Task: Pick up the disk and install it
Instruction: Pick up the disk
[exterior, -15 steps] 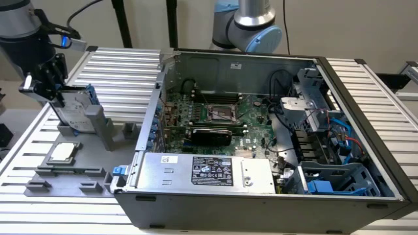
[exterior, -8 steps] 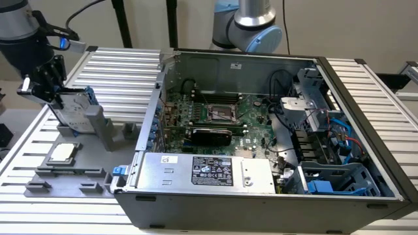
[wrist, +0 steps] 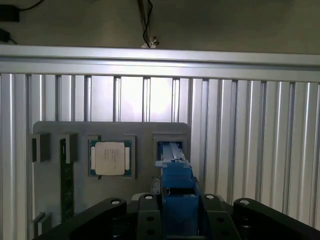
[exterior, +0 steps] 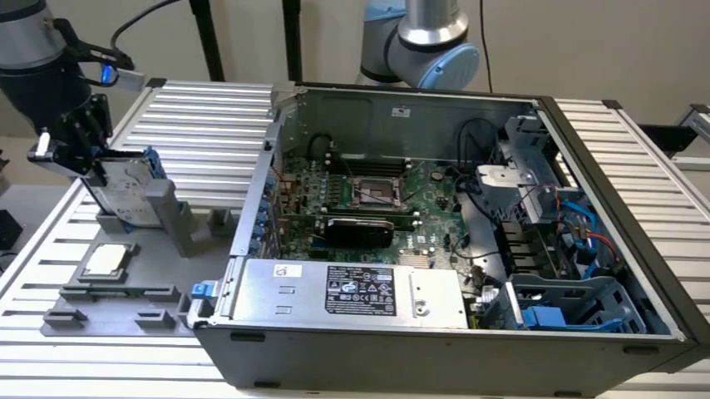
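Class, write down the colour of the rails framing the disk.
Bright blue rails on the disk; clearest in the wrist view.

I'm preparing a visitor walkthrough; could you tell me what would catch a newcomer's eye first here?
The open computer case sits at the exterior view's middle and right, green circuit board exposed. At that view's left, the gripper clasps the blue-railed disk above a grey tray holding a chip.

Lidless case (exterior: 444, 359), cables (exterior: 584, 226) beside cage (exterior: 577, 301)
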